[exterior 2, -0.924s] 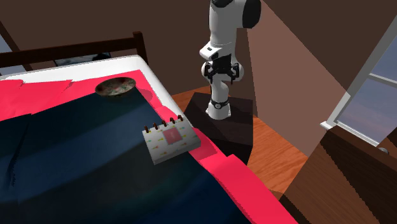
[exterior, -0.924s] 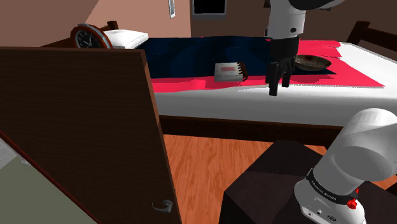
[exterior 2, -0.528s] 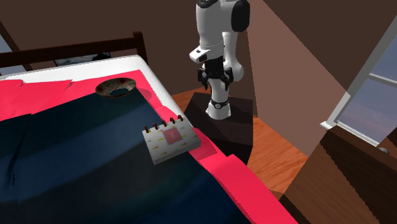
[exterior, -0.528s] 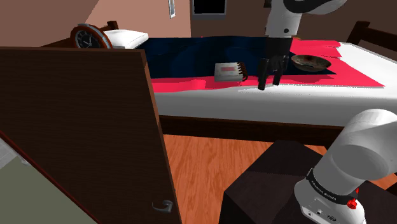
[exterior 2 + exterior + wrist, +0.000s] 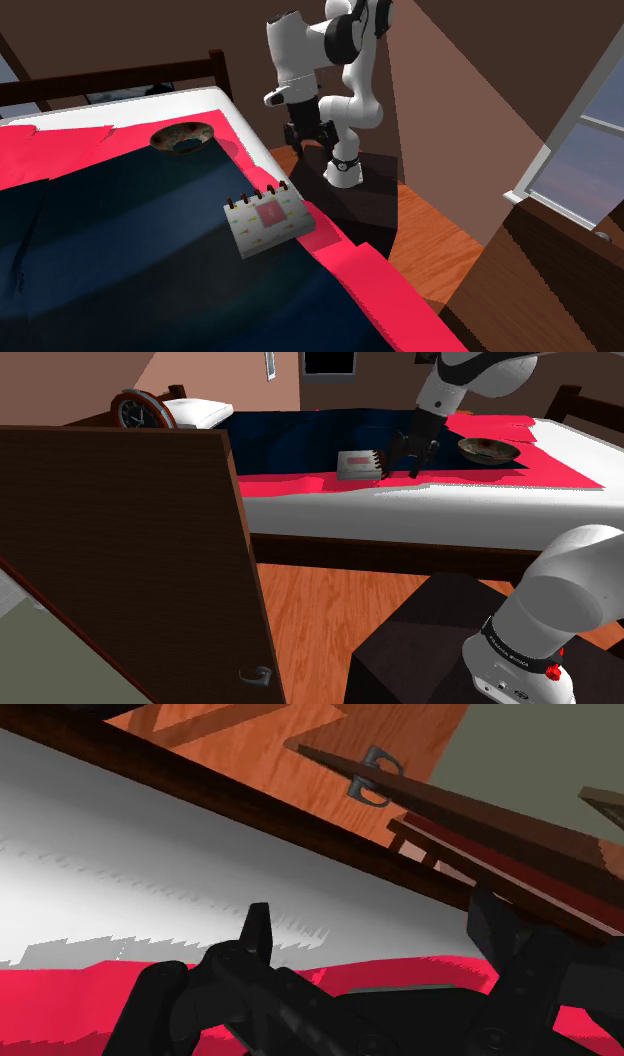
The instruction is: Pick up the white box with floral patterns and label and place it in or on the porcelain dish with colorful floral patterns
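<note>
The white box [image 5: 358, 464] with a pink label and a dark spiral edge lies flat on the bed, on the seam of navy and red covers; it is also seen as box [image 5: 265, 220]. The floral dish [image 5: 488, 449] rests on the red cover to the shoulder view's right of the box, and appears as dish [image 5: 182, 137] near the headboard. My gripper [image 5: 402, 465] hangs tilted just beside the box's spiral edge, between box and dish, over the bed's near edge [image 5: 298, 140]. In the wrist view the gripper [image 5: 370, 909] has its fingers [image 5: 256, 932] apart, with nothing between them.
A tall brown door [image 5: 130, 552] with a handle [image 5: 258, 674] stands at the shoulder view's left. A clock [image 5: 135, 410] and a pillow [image 5: 200, 412] sit at the bed's far end. The dark stand [image 5: 430, 642] is on the wood floor beside the bed.
The gripper has swung from beside the dish towards the shoulder view's left, tilting, and now sits next to the box. Box and dish have not moved.
</note>
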Tool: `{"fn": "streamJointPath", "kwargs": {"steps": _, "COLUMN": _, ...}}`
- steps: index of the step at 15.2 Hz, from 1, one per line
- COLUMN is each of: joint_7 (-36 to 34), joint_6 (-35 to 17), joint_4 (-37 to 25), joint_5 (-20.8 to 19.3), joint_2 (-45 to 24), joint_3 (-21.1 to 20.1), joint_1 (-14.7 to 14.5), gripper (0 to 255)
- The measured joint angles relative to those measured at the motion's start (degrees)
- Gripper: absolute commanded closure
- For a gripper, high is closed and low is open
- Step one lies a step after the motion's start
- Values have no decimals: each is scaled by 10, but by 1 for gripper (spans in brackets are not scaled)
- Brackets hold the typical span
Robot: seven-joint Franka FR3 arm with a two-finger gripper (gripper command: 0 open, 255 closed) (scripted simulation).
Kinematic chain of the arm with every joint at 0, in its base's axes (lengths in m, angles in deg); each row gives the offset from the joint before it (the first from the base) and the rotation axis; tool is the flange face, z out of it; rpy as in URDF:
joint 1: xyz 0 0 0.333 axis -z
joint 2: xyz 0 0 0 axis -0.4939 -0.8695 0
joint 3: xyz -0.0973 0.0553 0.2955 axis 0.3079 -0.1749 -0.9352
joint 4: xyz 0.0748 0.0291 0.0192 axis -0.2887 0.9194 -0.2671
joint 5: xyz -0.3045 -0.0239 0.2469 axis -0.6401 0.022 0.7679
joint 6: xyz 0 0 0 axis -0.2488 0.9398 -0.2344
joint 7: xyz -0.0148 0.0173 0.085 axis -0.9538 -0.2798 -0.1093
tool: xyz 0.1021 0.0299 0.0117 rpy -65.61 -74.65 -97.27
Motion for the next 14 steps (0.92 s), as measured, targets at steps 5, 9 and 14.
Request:
{"fn": "streamJointPath", "kwargs": {"steps": 5, "joint_7": 18, "joint_6": -115, "joint_4": -9, "joint_5": 63, "joint_2": -52, "joint_3": 50, "joint_1": 6, "gripper": 0}}
{"fn": "streamJointPath", "kwargs": {"steps": 9, "joint_7": 49, "joint_6": -199, "joint_4": -16, "joint_5": 135, "joint_2": -92, "joint_3": 95, "joint_1": -2, "gripper": 0}}
{"fn": "streamJointPath", "kwargs": {"steps": 14, "joint_7": 100, "joint_6": -273, "joint_4": -29, "joint_5": 228, "joint_2": -138, "joint_3": 146, "joint_1": -25, "gripper": 0}}
